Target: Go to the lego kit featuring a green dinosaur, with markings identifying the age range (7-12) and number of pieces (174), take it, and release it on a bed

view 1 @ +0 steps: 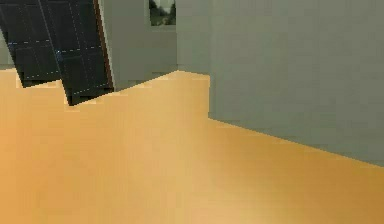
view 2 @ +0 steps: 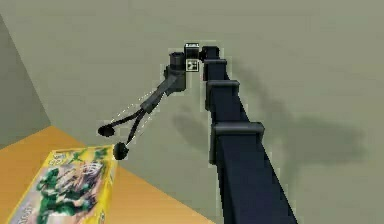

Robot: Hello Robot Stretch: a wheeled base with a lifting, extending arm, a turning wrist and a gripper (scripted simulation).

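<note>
showing the lego kit [view 2: 75, 188] lying flat, broad face up, on an orange surface [view 2: 25, 165] at the arm side view's lower left, close to the foot of a grey wall [view 2: 300, 60]. its green-and-yellow print suits the dinosaur kit, though the age and piece markings are too small to make out. judged from its form, the kit is a flat cardboard box: light, stiff along its edges, smooth on its printed faces, and liable to dent if squeezed across the broad panel. loose pieces inside may shift its balance when it is lifted. the surest hold is probably across the thin depth at one edge, or across the narrower width, not on the flat top. the arm [view 2: 240, 150] rises as a dark bar from the bottom edge, just right of the middle, to two small white marker squares [view 2: 190, 60]. from there a dark wrist body slants down and to the left, and the fingers [view 2: 104, 130] end just above the box's far edge. whether they are spread or pressed together cannot be told, nor whether they touch or hold anything. the forward view gives orange floor [view 1: 150, 160], grey walls [view 1: 300, 70], dark panelled doors [view 1: 60, 50] and a picture [view 1: 162, 10] on the wall.
</note>
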